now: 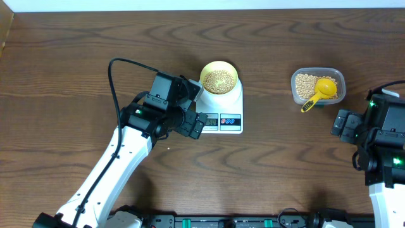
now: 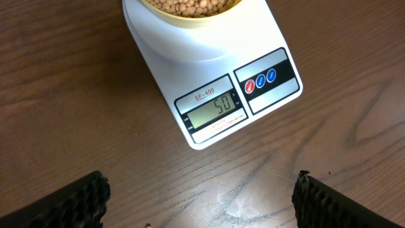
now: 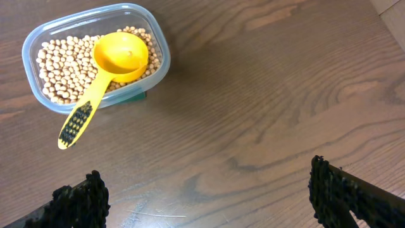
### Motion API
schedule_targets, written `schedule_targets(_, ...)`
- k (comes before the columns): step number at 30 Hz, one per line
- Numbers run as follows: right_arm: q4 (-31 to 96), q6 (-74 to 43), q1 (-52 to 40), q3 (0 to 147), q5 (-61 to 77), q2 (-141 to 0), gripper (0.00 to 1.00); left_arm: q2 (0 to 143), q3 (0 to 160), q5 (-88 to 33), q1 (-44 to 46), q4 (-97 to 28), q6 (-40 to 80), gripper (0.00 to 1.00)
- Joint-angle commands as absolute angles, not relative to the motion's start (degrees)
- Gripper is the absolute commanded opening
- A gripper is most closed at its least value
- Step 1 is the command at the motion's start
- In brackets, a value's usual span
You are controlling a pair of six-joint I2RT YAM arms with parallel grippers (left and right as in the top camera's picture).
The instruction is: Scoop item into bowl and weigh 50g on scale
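Note:
The pale-yellow bowl holds tan beans and stands on the white scale. In the left wrist view the scale shows 50 on its grey display, with the bowl's rim at the top edge. My left gripper hovers just left of the scale's front and stands open over bare wood. My right gripper is open at the right, near a clear tub of beans.
The clear tub at the right holds more beans and a yellow handled scoop with its handle over the rim. A black cable loops above the left arm. One stray bean lies on the wood.

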State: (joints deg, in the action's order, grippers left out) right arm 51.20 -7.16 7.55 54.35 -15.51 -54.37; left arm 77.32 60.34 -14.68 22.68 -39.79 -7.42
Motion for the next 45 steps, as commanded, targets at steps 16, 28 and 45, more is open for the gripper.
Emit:
schedule_targets(16, 56.16, -7.62, 5.06, 54.30, -5.45, -49.60, 0.99, 77.49, 59.83, -14.48, 22.85, -39.77, -6.96, 0.95)
schedule_targets(28, 32.14, -5.06, 3.27, 33.39, -5.41, -29.10, 0.99, 77.49, 59.83, -14.48, 22.85, -39.77, -6.96, 0.95)
schedule_targets(45, 11.68, -5.06, 1.28, 9.34, -3.92, -10.11, 0.99, 77.49, 59.83, -14.48, 22.85, -39.77, -6.96, 0.95)
